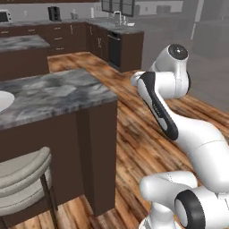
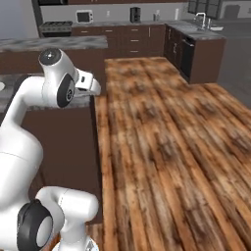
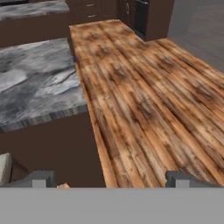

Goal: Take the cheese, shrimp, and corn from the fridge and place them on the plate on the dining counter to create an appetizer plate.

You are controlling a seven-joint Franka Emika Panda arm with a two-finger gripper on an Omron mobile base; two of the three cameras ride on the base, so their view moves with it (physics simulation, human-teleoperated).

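The plate (image 1: 2, 100) shows as a white rim at the left edge, lying on the dining counter (image 1: 58, 91). That marbled top also appears in the hand view (image 3: 39, 83). A grey cushioned stool (image 1: 22, 179) stands at its near side. My gripper (image 3: 110, 179) is open with nothing between its fingertips (image 3: 41, 178). It looks down past the counter's right-hand corner onto the wooden floor. The arm's folded upper links (image 1: 165, 85) stand just right of the counter's end. The cheese, shrimp, corn and fridge are out of view.
A second marbled counter (image 1: 22, 42) lies behind the dining counter. Dark cabinets with a dishwasher (image 1: 114, 49) and a sink (image 1: 117, 18) line the back wall, along with a microwave (image 2: 84, 16). Wooden floor (image 2: 166, 137) stretches to the right.
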